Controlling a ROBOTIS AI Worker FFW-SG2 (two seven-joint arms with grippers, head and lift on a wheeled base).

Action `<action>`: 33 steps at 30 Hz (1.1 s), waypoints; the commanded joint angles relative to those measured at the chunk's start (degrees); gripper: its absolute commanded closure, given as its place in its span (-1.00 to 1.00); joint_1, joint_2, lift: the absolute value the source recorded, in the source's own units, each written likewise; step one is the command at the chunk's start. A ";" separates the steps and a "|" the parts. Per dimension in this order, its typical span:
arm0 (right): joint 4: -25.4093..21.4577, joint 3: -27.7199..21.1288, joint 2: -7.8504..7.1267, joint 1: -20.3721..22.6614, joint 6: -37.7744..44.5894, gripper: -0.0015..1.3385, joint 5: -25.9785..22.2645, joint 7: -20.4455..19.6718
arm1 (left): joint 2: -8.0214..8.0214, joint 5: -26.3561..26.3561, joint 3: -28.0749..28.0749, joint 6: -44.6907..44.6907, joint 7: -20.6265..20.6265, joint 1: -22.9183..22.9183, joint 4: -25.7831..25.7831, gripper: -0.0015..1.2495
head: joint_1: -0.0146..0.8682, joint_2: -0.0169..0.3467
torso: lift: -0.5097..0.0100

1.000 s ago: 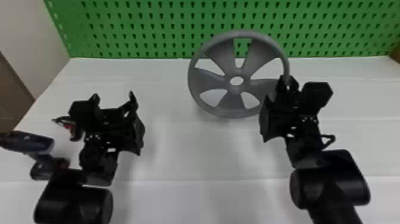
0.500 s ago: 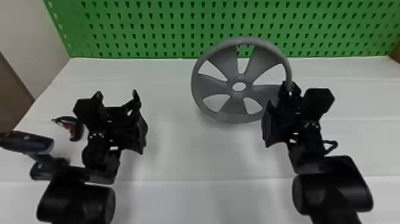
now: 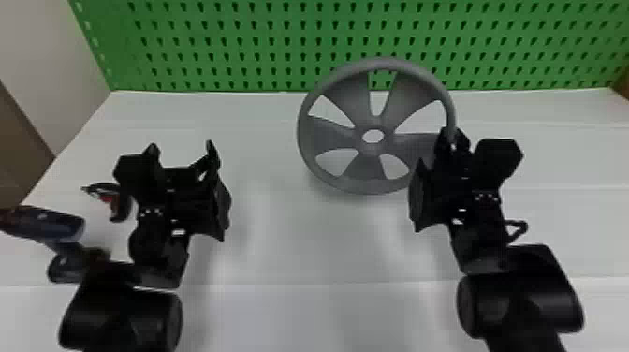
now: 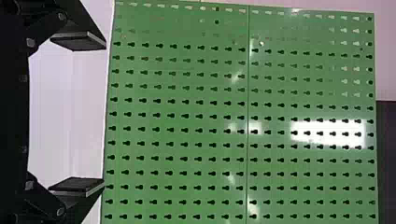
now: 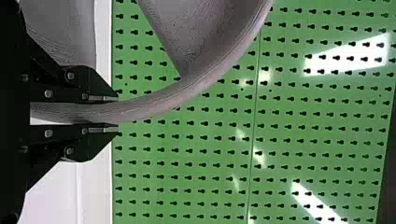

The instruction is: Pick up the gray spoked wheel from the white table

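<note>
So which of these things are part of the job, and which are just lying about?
Part of the job:
- Gray spoked wheel
- Right gripper, shut on the wheel's rim
- White table

Not part of it:
- Dark drill, lying at the left
- Small dark-and-red tool near it
- Green pegboard, just the backdrop
- Left gripper, open, seemingly waiting

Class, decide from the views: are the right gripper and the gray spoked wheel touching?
Touching: in the right wrist view, the right gripper holds the rim of the gray spoked wheel between its fingers, one against each side.
</note>
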 commanded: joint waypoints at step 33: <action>-0.11 1.24 -0.23 -0.10 0.35 0.89 -0.17 0.00 | -0.11 0.56 -2.21 0.00 0.00 -0.04 0.44 -0.62 | 0.78 -0.66 | 0.58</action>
